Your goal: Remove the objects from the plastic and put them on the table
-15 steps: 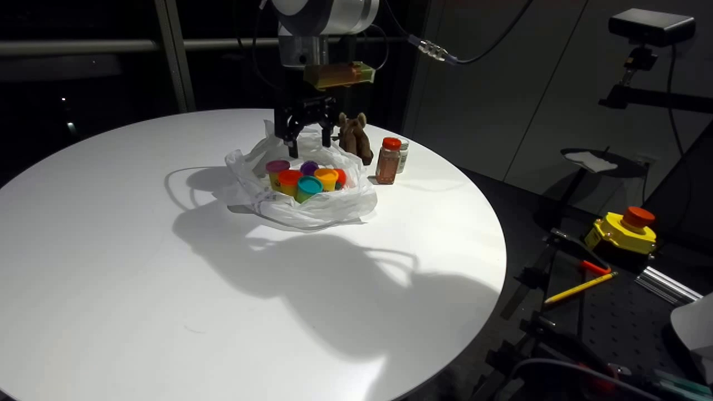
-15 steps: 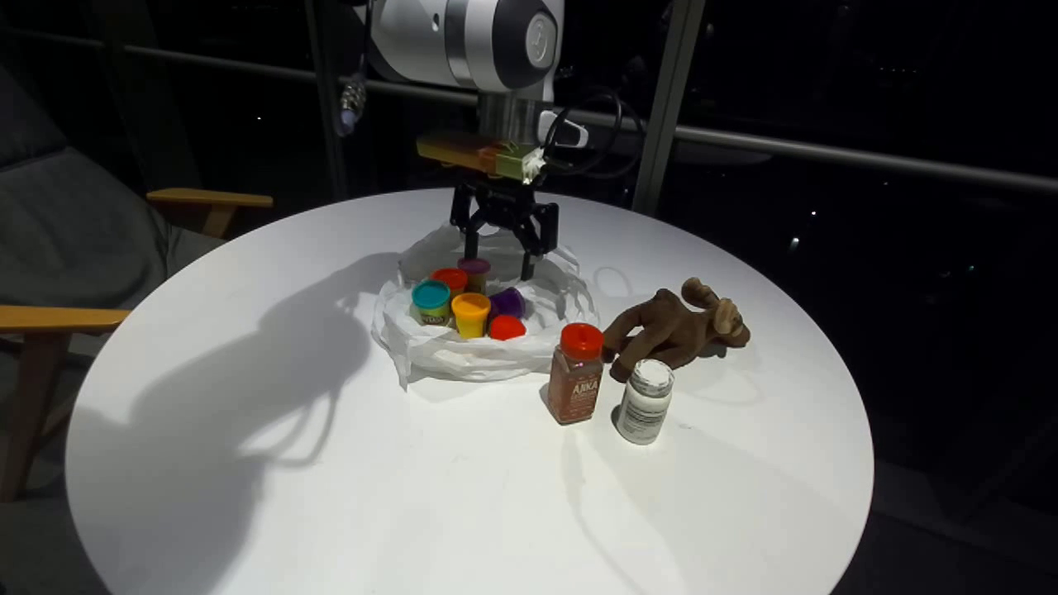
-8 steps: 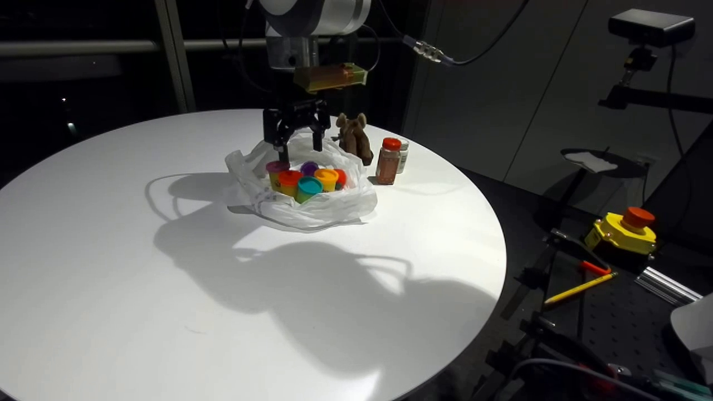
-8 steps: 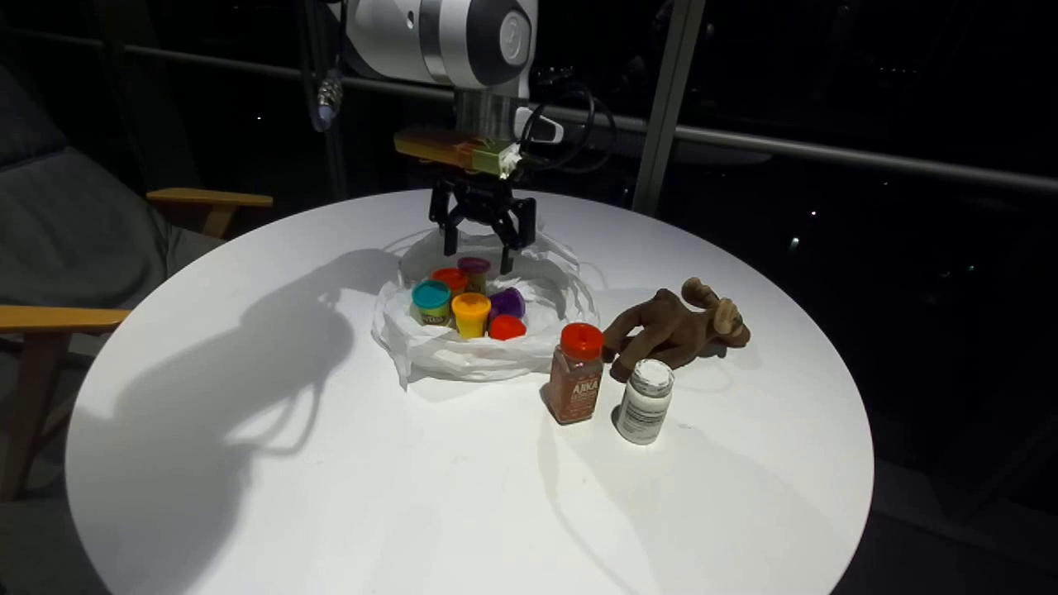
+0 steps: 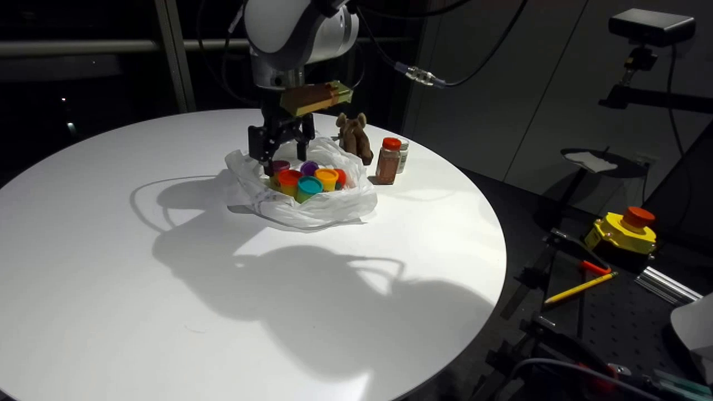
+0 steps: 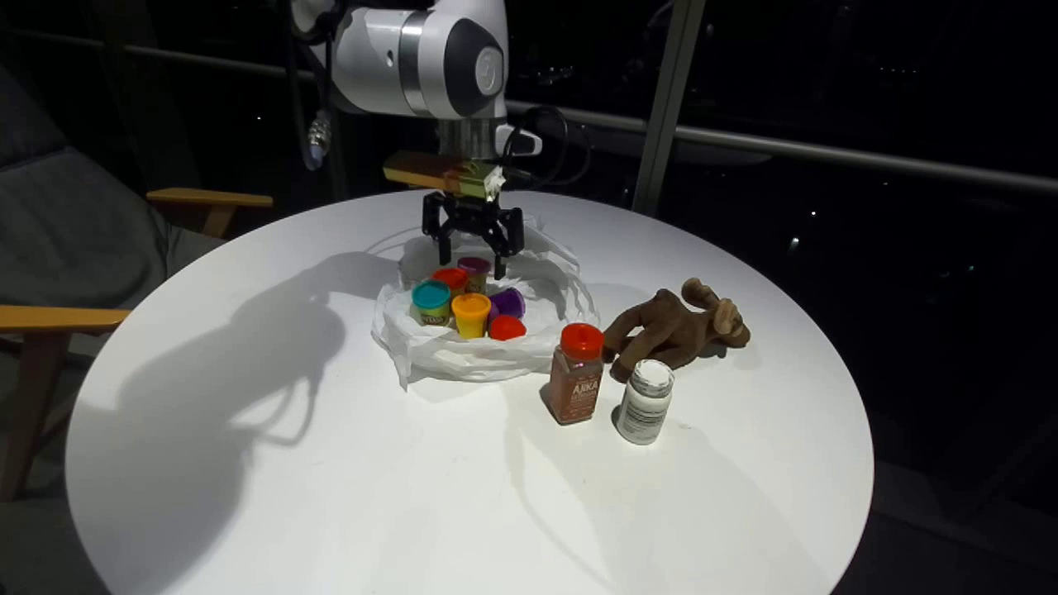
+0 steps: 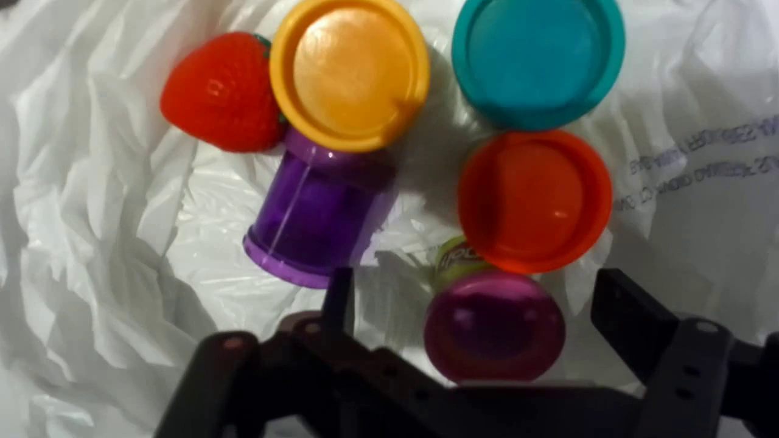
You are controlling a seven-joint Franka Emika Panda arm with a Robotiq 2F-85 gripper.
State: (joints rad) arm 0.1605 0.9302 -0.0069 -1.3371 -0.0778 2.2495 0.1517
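Magenta-lidded tub (image 7: 494, 328) in the plastic bag (image 6: 463, 364) appeared, in the wrist view, between the parted, unladen jaws of the gripper (image 7: 478, 295), presumably aligned to pinch it.

Exterior views slant down, sharing table (image 5: 139, 312) and bag (image 6: 463, 359) — wrist view close, seemingly overhead.

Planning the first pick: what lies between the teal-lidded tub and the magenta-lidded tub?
The red-lidded tub lies between the teal-lidded tub and the magenta-lidded tub, in the wrist view.
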